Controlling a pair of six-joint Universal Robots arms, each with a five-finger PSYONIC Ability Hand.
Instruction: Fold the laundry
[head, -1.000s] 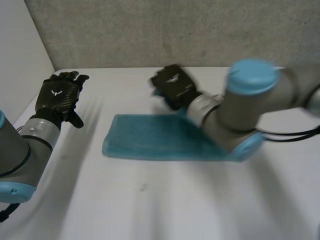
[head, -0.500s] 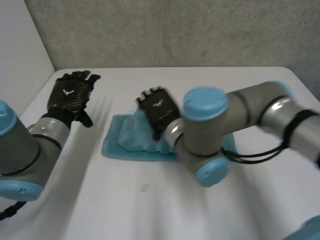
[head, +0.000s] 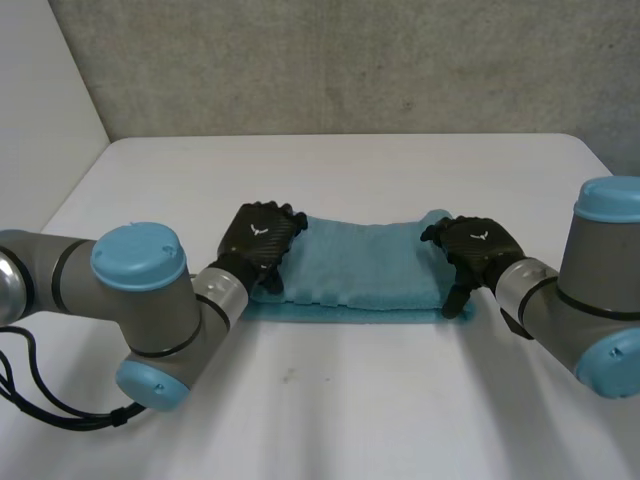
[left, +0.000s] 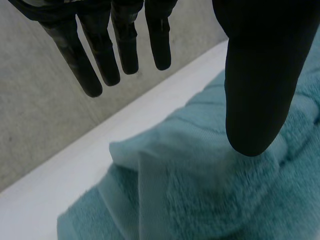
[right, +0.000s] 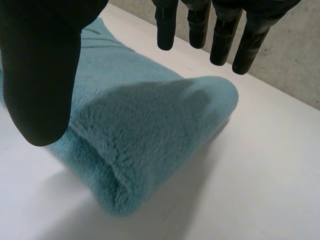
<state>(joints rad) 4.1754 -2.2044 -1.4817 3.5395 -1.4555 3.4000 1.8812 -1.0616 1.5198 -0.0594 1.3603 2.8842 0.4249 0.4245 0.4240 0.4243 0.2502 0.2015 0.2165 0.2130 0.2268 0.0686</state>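
Teal towel folded, lies at middle of table, long side along near edge. Left hand over towel's left end, right hand over right end. Both: fingers straight, thumb apart, nothing pinched. Likely bracketing ends to set up next fold.

Teal towel on white table

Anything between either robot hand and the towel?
Nothing visible. The left robot hand is at one end of the towel, the right robot hand at the other, both open over the cloth.
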